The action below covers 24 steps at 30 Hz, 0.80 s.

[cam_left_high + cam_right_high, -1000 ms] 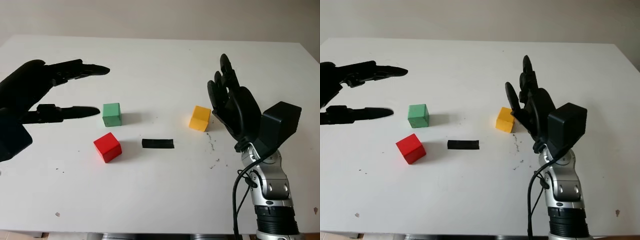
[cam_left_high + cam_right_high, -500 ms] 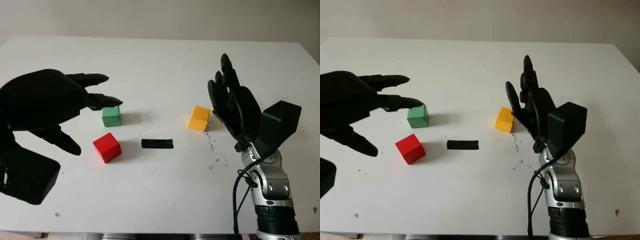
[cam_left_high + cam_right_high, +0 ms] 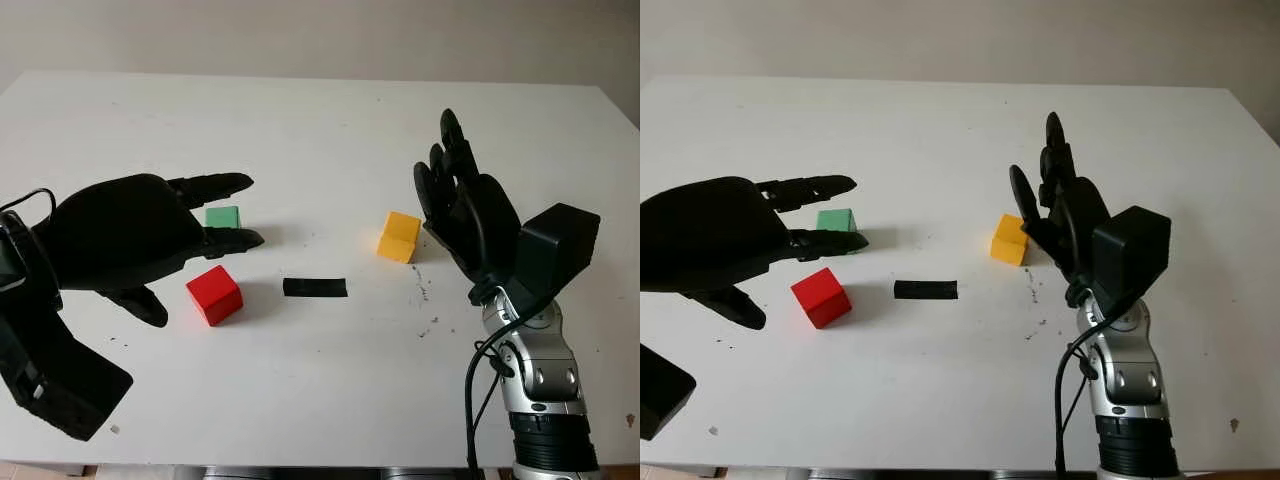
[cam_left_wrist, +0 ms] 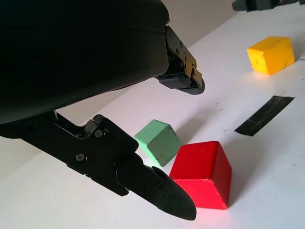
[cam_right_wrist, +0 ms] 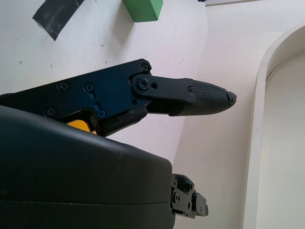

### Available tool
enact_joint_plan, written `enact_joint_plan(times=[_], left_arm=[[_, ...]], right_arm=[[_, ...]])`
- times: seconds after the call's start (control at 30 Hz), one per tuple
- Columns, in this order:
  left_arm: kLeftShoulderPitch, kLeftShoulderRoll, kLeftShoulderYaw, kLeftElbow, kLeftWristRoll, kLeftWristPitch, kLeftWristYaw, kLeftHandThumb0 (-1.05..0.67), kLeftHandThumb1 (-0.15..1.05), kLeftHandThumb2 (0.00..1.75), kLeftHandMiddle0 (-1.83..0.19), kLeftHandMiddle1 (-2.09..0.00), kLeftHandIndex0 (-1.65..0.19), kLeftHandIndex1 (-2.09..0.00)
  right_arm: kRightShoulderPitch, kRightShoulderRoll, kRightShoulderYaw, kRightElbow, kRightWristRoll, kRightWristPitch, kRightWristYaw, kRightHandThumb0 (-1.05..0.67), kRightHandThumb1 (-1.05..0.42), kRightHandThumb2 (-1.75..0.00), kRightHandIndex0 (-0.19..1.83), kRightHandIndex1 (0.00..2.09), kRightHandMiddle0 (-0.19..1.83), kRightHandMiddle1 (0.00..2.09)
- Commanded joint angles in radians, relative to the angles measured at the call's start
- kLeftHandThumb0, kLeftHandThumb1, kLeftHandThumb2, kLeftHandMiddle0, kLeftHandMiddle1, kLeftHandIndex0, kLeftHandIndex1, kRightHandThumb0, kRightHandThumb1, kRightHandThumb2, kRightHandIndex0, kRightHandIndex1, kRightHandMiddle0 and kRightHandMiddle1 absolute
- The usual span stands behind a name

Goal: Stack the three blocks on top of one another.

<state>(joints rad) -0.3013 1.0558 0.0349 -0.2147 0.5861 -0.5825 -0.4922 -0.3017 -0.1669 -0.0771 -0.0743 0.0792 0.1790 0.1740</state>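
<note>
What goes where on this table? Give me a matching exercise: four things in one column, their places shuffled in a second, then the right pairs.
Things:
1. green block
2. red block
3. yellow block
4. black tape strip

Places:
A. just beside the right hand
B. between the red and yellow blocks
C. between the fingers of the left hand
D. nearest the table's front edge

Pairs: 1-C, 2-D, 3-A, 4-B

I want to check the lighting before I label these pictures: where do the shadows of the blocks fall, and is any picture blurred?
Left eye view: green block, red block and yellow block cast soft shadows to their right on the table. Left wrist view: the left hand, open above the green block, looks slightly soft, the blocks sharp.
</note>
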Motion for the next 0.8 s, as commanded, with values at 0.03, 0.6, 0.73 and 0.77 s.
enact_joint_plan(times=[0.03, 0.6, 0.73, 0.77], left_arm=[[-0.024, -0.017, -0.028, 0.040, 0.061, -0.046, 0.058, -0.56, 0.77, 0.06, -0.02, -0.07, -0.47, -0.09], [-0.064, -0.061, -0.110, 0.127, 0.197, -0.065, 0.129, -0.60, 0.79, 0.06, -0.04, -0.06, -0.58, -0.09], [-0.061, -0.065, -0.116, 0.135, 0.214, -0.063, 0.143, -0.60, 0.79, 0.06, -0.06, -0.06, -0.61, -0.10], [-0.059, -0.065, -0.117, 0.136, 0.216, -0.061, 0.144, -0.60, 0.79, 0.06, -0.06, -0.06, -0.61, -0.10]], right_arm=[[0.002, -0.010, 0.003, -0.013, -0.003, -0.015, 0.003, -0.73, -1.05, -0.51, -0.19, 0.02, -0.18, 0.05], [-0.002, -0.017, -0.002, -0.024, 0.001, 0.001, 0.009, -0.71, -1.05, -0.51, -0.19, 0.02, -0.17, 0.06], [-0.004, -0.019, -0.003, -0.028, 0.005, 0.004, 0.015, -0.69, -1.05, -0.52, -0.19, 0.02, -0.18, 0.05], [-0.003, -0.021, -0.002, -0.026, 0.002, 0.001, 0.016, -0.69, -1.05, -0.52, -0.19, 0.02, -0.18, 0.05]])
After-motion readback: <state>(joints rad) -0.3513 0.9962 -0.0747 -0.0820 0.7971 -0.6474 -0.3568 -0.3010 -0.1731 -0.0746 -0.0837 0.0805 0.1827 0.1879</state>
